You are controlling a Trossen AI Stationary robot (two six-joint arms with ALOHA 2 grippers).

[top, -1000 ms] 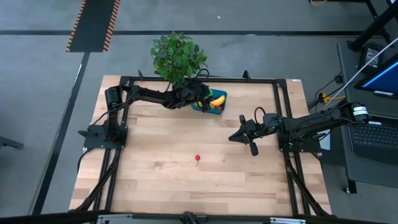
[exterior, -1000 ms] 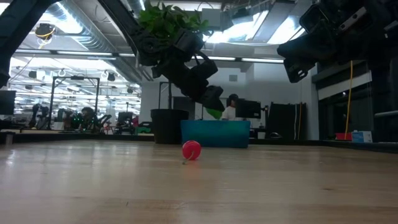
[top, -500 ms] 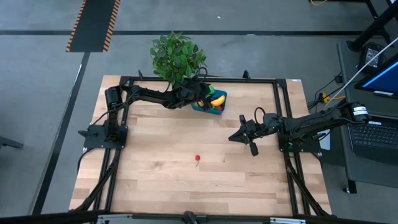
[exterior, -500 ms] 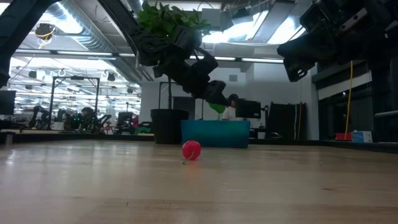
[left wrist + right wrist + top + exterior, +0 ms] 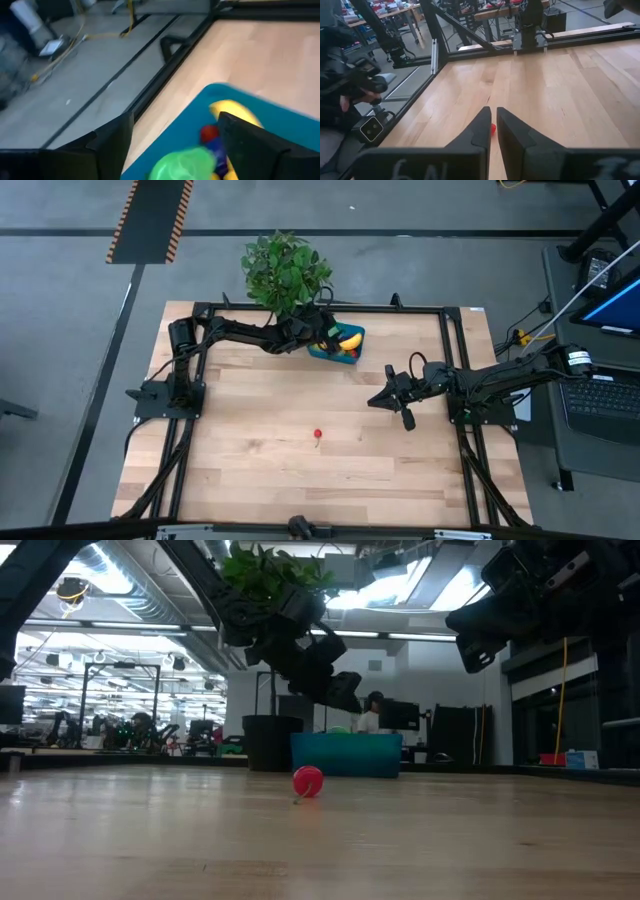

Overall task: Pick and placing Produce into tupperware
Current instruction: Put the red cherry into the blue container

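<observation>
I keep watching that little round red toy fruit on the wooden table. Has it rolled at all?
No. The small round red toy fruit sits in the same spot in front of the teal-blue plastic container.

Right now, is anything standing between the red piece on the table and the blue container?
Nothing visible does. Bare wood lies between the red piece and the tupperware. The left gripper hangs above the tupperware; the right gripper waits off to the side.

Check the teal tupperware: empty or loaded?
Loaded: the tupperware holds a banana, a green piece and a red piece.
</observation>
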